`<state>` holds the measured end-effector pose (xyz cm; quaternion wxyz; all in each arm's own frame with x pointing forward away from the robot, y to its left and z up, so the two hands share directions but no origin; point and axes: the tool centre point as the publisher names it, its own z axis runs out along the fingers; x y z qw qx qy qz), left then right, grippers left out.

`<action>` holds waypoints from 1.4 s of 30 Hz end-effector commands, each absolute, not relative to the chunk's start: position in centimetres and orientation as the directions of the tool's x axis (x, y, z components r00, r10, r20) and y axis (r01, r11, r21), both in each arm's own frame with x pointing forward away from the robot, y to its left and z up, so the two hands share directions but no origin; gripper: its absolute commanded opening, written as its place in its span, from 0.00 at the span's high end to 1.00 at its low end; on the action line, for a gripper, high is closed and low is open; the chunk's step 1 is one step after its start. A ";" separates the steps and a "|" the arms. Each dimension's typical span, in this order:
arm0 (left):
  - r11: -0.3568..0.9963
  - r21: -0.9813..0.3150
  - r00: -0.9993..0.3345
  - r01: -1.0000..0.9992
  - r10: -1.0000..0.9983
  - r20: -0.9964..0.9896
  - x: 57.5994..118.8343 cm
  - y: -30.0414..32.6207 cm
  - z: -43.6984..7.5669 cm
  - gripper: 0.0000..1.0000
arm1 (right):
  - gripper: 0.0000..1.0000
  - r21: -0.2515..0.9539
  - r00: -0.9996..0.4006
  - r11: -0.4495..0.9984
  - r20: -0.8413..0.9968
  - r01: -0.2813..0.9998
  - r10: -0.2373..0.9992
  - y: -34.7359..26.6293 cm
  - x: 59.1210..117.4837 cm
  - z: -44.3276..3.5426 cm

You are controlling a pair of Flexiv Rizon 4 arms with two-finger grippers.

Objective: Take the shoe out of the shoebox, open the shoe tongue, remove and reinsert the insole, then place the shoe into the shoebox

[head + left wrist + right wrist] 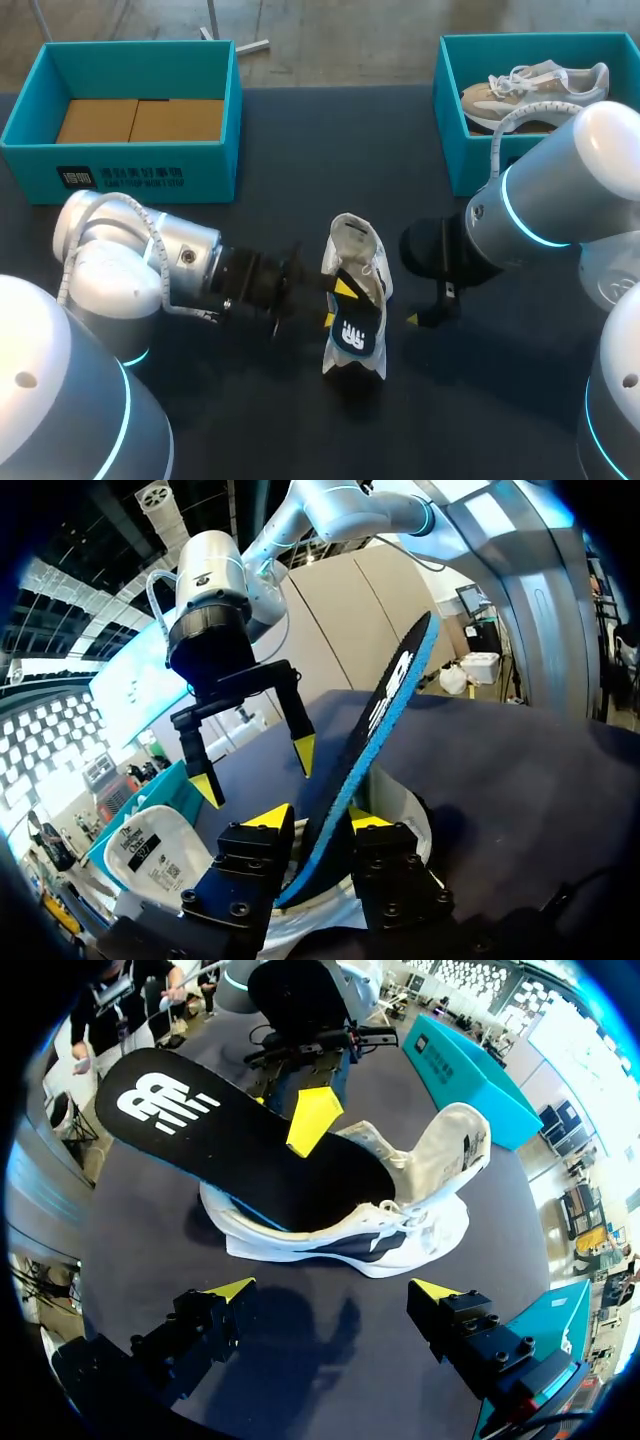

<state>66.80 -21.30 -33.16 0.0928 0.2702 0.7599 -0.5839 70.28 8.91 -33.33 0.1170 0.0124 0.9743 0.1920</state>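
In the head view, your shoe [355, 270] sits mid-table, well apart from the shoebox [130, 170] at the far left corner. Your left wrist view shows the left gripper [318, 818] closing on the insole [390, 700], which rises out of the shoe. Your right wrist view shows the right gripper [332, 1288] spread wide beside the shoe, holding nothing.

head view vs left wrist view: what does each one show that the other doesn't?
Head only: the second shoe in the right shoebox, and cardboard in the left shoebox. Left wrist only: both fingers of the left gripper closing on the insole from two sides, plus its blue edge. Both: the white shoe, the insole rising out of it, and the right gripper open nearby.
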 end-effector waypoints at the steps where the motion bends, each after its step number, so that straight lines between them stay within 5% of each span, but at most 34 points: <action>1: 0.197 -0.832 -0.834 0.519 0.329 -0.443 67.0 -22.0 -33.2 0.82 | 0.00 0.378 -0.972 0.925 -0.225 -0.021 0.070 8.9 70.2 -33.4; 3: 0.206 -0.828 -0.832 0.521 0.340 -0.439 67.1 -22.0 -33.4 1.00 | 0.00 0.378 -0.972 0.925 -0.225 -0.021 0.070 8.9 70.2 -33.4; 28: 0.308 -0.773 -0.830 0.555 0.273 -0.487 68.8 -22.0 -35.1 1.00 | 0.00 0.378 -0.972 0.925 -0.225 -0.021 0.070 8.9 70.2 -33.4; 30: 0.294 -0.780 -0.831 0.553 0.261 -0.491 68.5 -21.9 -34.5 0.65 | 0.00 0.378 -0.972 0.925 -0.225 -0.021 0.070 8.9 70.2 -33.4; 41: 0.246 -0.795 -0.823 0.554 0.304 -0.480 66.8 -22.5 -33.5 0.68 | 0.00 0.378 -0.972 0.925 -0.225 -0.021 0.070 8.9 70.2 -33.4; 42: 0.244 -0.796 -0.822 0.554 0.312 -0.476 66.8 -22.6 -33.6 0.74 | 0.00 0.378 -0.972 0.925 -0.225 -0.021 0.070 8.9 70.2 -33.4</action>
